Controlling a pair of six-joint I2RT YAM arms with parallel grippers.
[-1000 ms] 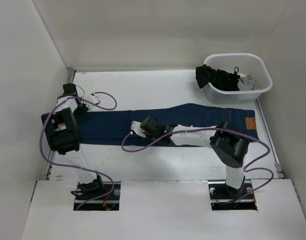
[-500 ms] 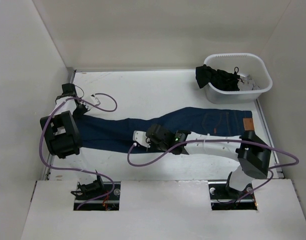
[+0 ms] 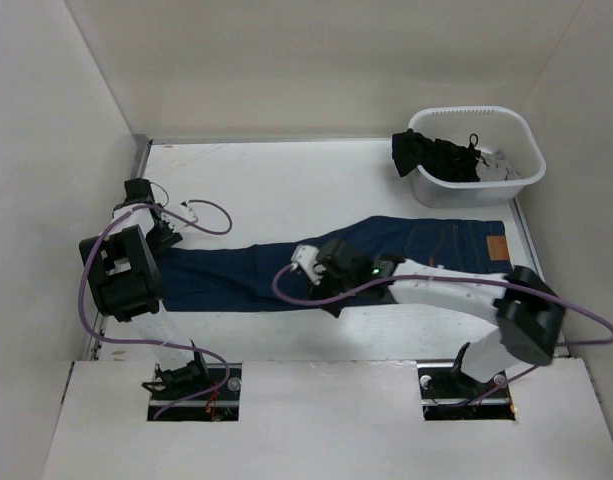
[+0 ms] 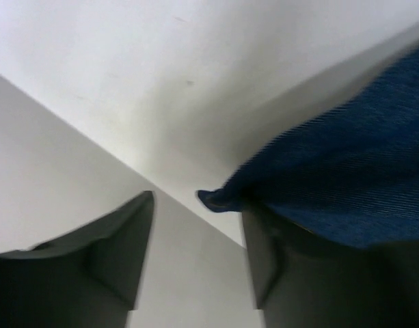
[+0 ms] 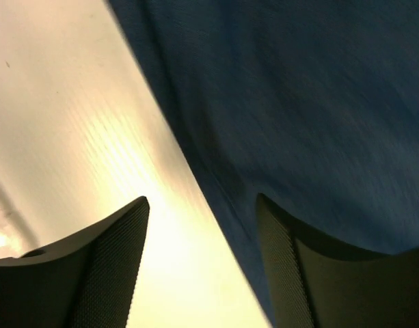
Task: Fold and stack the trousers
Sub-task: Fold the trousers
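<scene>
- My left gripper (image 4: 199, 205) stood open, jaws apart, with bare table (image 4: 127, 82) between them.
- The hem corner of the trousers (image 4: 346, 171) lay at its right jaw's tip, the cloth spreading off to that side.
- My right gripper (image 5: 202, 198) was spread wide, the denim edge running between its jaws.

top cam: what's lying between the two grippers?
Only the trousers: their dark blue legs span the stretch from the left gripper to the right gripper. The top external view shows nothing else there.

No readable text, labels or numbers anywhere.
</scene>
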